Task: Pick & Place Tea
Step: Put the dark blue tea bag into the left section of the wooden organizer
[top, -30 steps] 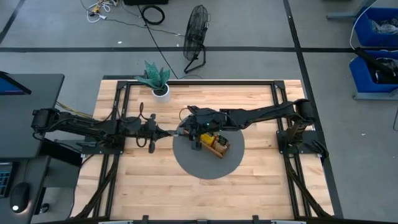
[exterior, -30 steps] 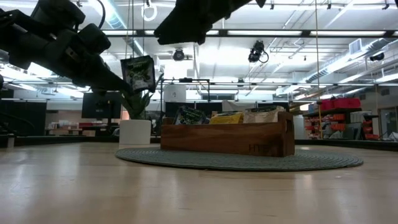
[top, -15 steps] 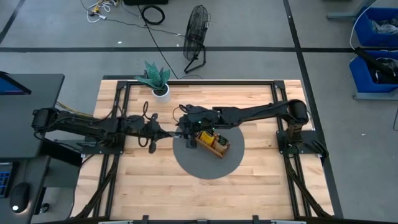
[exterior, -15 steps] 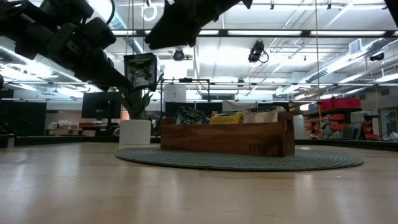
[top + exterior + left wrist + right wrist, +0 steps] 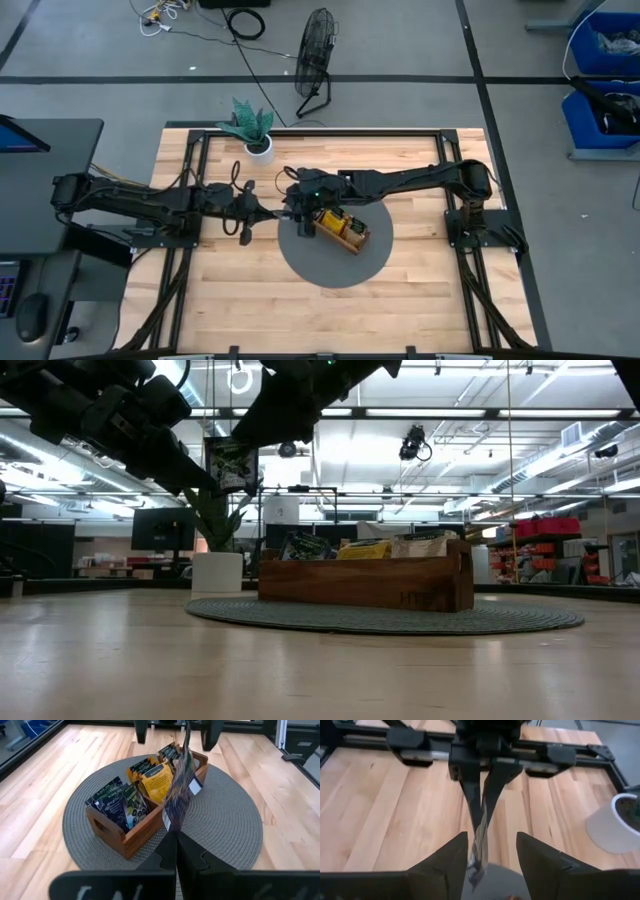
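One dark tea sachet (image 5: 181, 785) held upright, edge-on, pinched in left tool (image 5: 175, 837) above the round mat's (image 5: 230, 825) edge. Right tool (image 5: 487, 852) spread wide around its free end, not closed. Wooden tray (image 5: 131, 836) holds about six visible sachets, dark and yellow; the rest hidden behind them.

Sachet print (image 5: 232, 464) unreadable; rear tray sachets (image 5: 169, 752) hidden behind it.

The wooden bench (image 5: 240, 290) carries a round grey mat (image 5: 330, 268) with a wooden tray (image 5: 345, 232) on it, and a potted plant (image 5: 252, 126) at its far edge.
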`<state>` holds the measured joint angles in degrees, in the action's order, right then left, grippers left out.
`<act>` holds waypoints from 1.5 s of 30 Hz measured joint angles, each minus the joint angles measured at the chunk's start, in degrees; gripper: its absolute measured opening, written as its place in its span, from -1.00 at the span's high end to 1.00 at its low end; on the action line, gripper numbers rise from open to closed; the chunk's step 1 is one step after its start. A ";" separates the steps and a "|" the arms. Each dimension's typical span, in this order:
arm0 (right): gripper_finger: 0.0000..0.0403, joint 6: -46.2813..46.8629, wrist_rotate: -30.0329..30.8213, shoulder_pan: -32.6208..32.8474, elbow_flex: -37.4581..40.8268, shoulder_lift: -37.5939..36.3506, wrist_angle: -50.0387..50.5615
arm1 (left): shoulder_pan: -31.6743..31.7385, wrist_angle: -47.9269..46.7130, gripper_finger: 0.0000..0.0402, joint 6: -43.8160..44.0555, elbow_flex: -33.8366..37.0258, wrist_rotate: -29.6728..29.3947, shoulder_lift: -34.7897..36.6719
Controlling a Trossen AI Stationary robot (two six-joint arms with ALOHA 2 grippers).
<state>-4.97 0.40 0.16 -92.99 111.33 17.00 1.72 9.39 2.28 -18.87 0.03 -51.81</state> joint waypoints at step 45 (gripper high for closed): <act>1.00 16.69 17.22 3.55 21.03 -13.39 -10.90 | 1.38 0.15 0.59 -1.90 0.59 -14.73 0.15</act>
<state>11.71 17.62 3.71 -71.96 97.94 6.10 3.09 9.54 0.38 -18.28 -14.69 -51.66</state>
